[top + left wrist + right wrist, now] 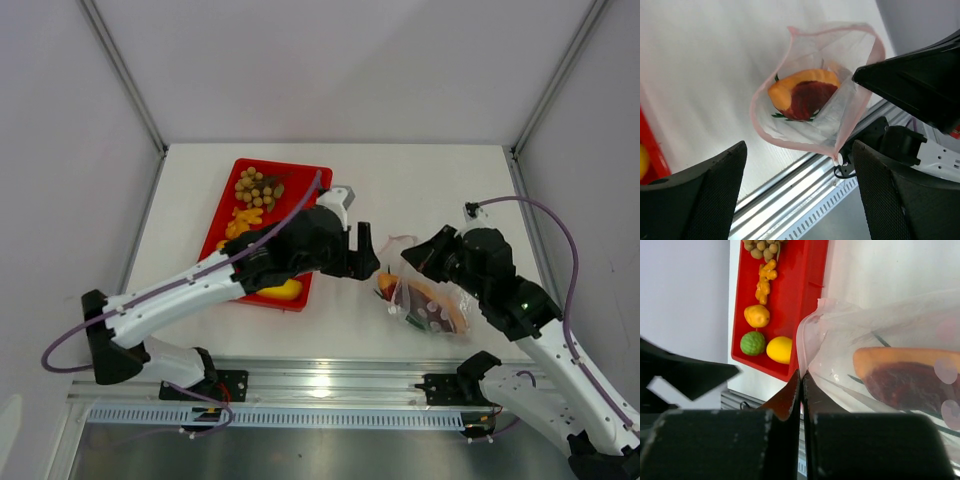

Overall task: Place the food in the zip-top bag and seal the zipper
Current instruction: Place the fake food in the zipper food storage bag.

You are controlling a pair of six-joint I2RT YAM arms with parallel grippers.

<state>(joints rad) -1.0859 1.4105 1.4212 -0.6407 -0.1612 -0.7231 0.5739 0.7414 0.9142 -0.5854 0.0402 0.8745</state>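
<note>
- Zip-top bag (pixel 432 305) hangs over the bench (pixel 430 190), right of centre near the front edge, its mouth gaping and a reddish meat slice (pixel 810 100) inside.
- Right pincer (pixel 801 380), fingers together, pinches the pinkish zipper (pixel 756 107).
- Left pincer (pixel 799 165) hangs over the mouth, fingers apart and empty.
- Farther left, the red tray (pixel 305 180) carries mango (pixel 779 349), lime (pixel 753 343), orange fruit (pixel 757 315), orange bits (pixel 245 218) and grape cluster (pixel 255 186).
</note>
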